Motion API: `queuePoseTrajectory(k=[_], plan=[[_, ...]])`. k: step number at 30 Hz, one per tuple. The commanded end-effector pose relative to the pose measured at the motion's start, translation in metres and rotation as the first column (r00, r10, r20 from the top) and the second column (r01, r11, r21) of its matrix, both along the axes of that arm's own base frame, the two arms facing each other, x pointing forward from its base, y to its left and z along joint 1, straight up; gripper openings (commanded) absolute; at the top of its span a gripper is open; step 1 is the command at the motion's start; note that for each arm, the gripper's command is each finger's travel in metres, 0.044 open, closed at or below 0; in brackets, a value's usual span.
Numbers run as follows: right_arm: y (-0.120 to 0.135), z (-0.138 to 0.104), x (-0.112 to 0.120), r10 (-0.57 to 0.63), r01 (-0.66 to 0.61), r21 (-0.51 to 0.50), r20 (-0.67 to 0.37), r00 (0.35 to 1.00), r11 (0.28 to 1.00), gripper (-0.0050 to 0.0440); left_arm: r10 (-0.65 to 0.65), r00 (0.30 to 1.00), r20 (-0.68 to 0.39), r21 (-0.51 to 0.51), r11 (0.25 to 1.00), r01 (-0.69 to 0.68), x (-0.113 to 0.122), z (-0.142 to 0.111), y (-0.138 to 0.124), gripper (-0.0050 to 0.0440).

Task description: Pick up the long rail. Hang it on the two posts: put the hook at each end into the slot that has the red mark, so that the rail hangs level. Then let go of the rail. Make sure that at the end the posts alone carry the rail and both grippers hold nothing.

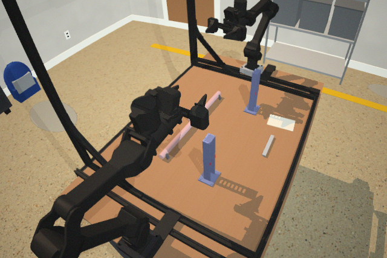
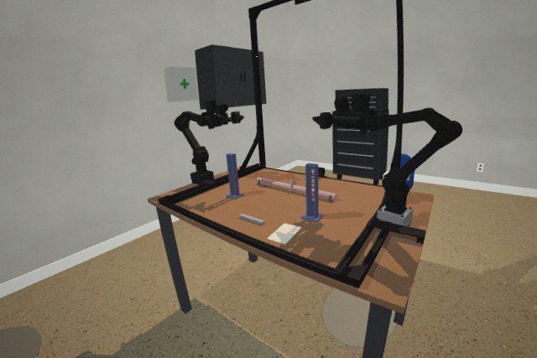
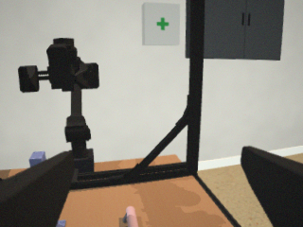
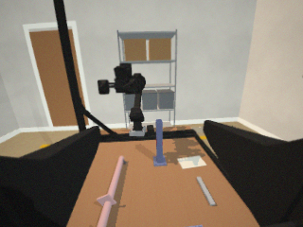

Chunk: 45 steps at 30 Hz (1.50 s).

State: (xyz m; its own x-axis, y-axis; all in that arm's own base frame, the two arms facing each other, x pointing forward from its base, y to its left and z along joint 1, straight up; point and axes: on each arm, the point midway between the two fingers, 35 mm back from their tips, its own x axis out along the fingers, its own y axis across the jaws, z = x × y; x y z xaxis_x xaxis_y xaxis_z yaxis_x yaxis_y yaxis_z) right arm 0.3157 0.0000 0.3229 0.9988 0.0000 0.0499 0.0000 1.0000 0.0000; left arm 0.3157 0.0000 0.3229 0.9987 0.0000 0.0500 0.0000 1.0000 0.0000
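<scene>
The surface [image 1: 175, 183] [image 2: 362, 195] [image 3: 95, 205] [image 4: 142, 189] carries the long rail [image 1: 184, 130] [image 2: 277, 184] [image 3: 133, 218] [image 4: 115, 177], lying beside, not on, the left-arm post [image 1: 254, 89] [image 2: 309, 204] [image 3: 62, 223] [image 4: 159, 147] & right-arm post [image 1: 208, 155] [image 2: 232, 176] [image 3: 38, 158] [image 4: 195, 226]. Left end effector [image 1: 220, 29] [image 2: 320, 120] [image 3: 157, 153] [image 4: 119, 85] & right end effector [image 1: 191, 91] [image 2: 238, 117] [image 3: 59, 76] [image 4: 151, 128]: both wide open, empty, up high. Step in hand: prob. pickup. Next: lower both, tips down, grip rail nr. its ends, lift level, then hooks to red-marked slots.

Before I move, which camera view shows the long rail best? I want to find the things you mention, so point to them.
The exterior view: it shows both ends of the long rail [image 1: 185, 130] [image 2: 277, 184] [image 3: 133, 218] [image 4: 115, 179] and its middle plate, with only a short stretch hidden. Top shows both ends, middle covered; left wrist, one end only; right wrist, one end and the plate.
</scene>
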Motion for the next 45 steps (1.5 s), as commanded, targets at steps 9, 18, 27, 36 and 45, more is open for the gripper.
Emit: queuePoseTrajectory(k=[9, 18, 27, 36, 45], plan=[[0.0, 0.0, 0.0, 0.0, 0.0, 0.0, 0.0, 1.0, 1.0, 0.044, 0.0, 1.0, 0.0, 0.0, 1.0, 0.0, 0.0, 0.0, 0.0, 0.044], [0.001, -0.001, 0.002, 0.001, -0.001, -0.016, -0.01, 1.0, 1.0, 0.044, 0.0, 1.0, -0.009, -0.001, 1.0, 0.0, 0.001, -0.001, 0.0, 0.044], [0.028, -0.041, 0.053, 0.046, -0.213, -0.488, -0.331, 0.942, 0.846, 0.044, -0.009, 0.941, -0.338, -0.036, 0.999, -0.003, 0.041, -0.053, -0.003, 0.044], [0.05, -0.076, 0.079, 0.066, -0.472, -0.696, -0.524, 0.849, 0.541, 0.044, -0.013, 0.84, -0.542, -0.053, 0.998, -0.019, 0.058, -0.091, -0.005, 0.044], [0.076, -0.119, 0.097, 0.079, -0.716, -0.694, -0.712, 0.698, 0.076, 0.044, -0.016, 0.672, -0.74, -0.064, 0.997, -0.046, 0.068, -0.135, -0.007, 0.044]])
